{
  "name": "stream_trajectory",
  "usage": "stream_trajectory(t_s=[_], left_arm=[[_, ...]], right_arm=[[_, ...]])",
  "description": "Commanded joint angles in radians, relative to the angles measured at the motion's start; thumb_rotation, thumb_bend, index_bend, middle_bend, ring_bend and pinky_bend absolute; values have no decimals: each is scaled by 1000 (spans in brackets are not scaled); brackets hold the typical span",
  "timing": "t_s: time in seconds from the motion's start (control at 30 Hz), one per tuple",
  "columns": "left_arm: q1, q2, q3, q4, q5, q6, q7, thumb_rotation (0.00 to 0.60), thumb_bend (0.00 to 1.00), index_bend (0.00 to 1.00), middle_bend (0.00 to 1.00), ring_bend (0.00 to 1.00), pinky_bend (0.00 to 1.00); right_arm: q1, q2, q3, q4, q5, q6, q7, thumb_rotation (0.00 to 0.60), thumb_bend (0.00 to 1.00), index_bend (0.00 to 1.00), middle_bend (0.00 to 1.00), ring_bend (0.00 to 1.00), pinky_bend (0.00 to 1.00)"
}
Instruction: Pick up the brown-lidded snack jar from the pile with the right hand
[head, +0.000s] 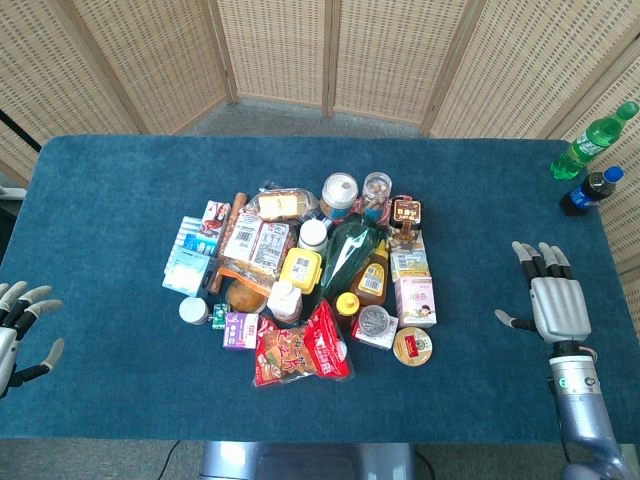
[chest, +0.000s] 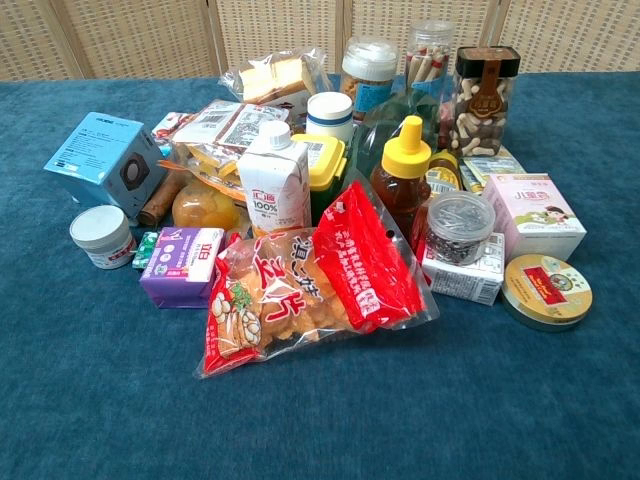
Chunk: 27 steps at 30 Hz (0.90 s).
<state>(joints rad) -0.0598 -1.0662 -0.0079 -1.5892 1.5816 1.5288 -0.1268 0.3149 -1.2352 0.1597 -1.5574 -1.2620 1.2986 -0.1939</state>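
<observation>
**Right hand open above the cloth, jar waiting at the pile's back edge**

Hovering palm-down above the blue table (head: 100, 330), right hand (head: 553, 300) – fingers spread apart, holding nothing, well clear of the pile. Far across at the opposite edge, left hand (head: 18, 325), likewise splayed and empty. Between them, the heap of groceries. At its rear right corner, upright: brown-lidded snack jar (chest: 483, 99), clear-walled, filled with pale and dark pieces – just beside a taller clear jar of stick biscuits (chest: 430, 60). In front of it, a honey bottle (chest: 402, 180) with a yellow cap and a pink carton (chest: 537, 215). At the near edge, a red snack bag (chest: 315, 280).
</observation>
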Motion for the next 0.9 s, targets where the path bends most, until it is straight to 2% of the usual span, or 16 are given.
stream_trajectory(t_s=[0.03, 0.2, 0.33, 0.43, 0.53, 0.67, 0.77, 0.9], left_arm=[[-1, 0, 1, 0, -1, -2, 3, 493, 452, 279, 215, 107, 0], [1, 0, 4, -3, 0, 0, 4, 496, 452, 279, 214, 107, 0], [3, 6, 2, -9, 3, 8, 8, 496, 451, 279, 215, 106, 0], [1, 11, 2, -16, 6, 9, 13, 495, 451, 279, 215, 107, 0], [0, 12, 2, -23, 7, 8, 18, 494, 452, 278, 214, 107, 0], [0, 14, 3, -32, 8, 9, 26, 494, 452, 278, 215, 107, 0], [4, 18, 4, -36, 7, 13, 31, 496, 451, 279, 214, 107, 0], [7, 24, 3, -41, 2, 16, 35, 495, 452, 279, 214, 106, 0]], right_arm=[[-1, -2, 0, 2, 1, 0, 0, 534, 0, 0, 117, 0, 0], [-4, -4, 0, -2, -5, -8, 39, 535, 0, 0, 117, 0, 0], [-9, 1, 6, -7, -18, -20, 140, 531, 0, 0, 116, 0, 0], [-2, 5, 23, -8, -24, -54, 289, 533, 0, 0, 114, 0, 0], [18, 11, 47, -7, -35, -117, 500, 532, 0, 0, 71, 0, 0], [59, -4, 76, 50, -61, -195, 755, 531, 0, 0, 13, 0, 0], [90, -33, 93, 108, -74, -227, 862, 522, 0, 0, 0, 0, 0], [134, -74, 110, 174, -78, -268, 940, 523, 0, 0, 0, 0, 0]])
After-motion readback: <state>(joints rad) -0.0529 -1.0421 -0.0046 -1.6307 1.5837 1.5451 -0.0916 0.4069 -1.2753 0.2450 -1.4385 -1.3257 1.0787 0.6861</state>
